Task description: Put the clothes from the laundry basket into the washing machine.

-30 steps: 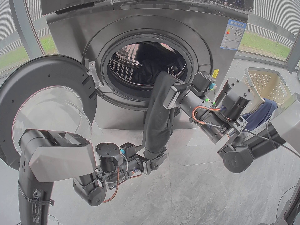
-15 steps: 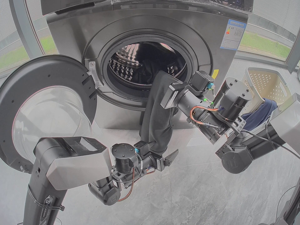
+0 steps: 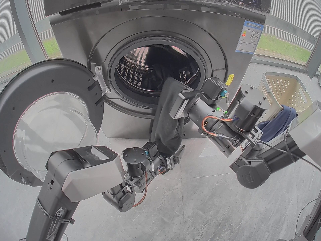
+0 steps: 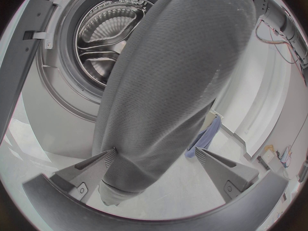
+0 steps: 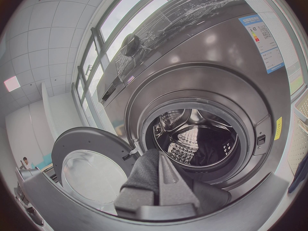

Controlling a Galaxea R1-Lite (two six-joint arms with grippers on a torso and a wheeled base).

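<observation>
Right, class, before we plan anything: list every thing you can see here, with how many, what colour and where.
washing machine: one, dark grey, straight ahead
door: one, dark grey with a clear window, swung open on the robot's left
dark clothes: number unclear, black, inside the drum
dark grey garment: one, hanging in front of the drum opening
laundry basket: one, beige, to the right of the machine
blue garment: one, blue, in the basket
floor: grey tiles
right gripper: shut on the dark grey garment's upper part
left gripper: open, fingers either side of the garment's lower end
</observation>
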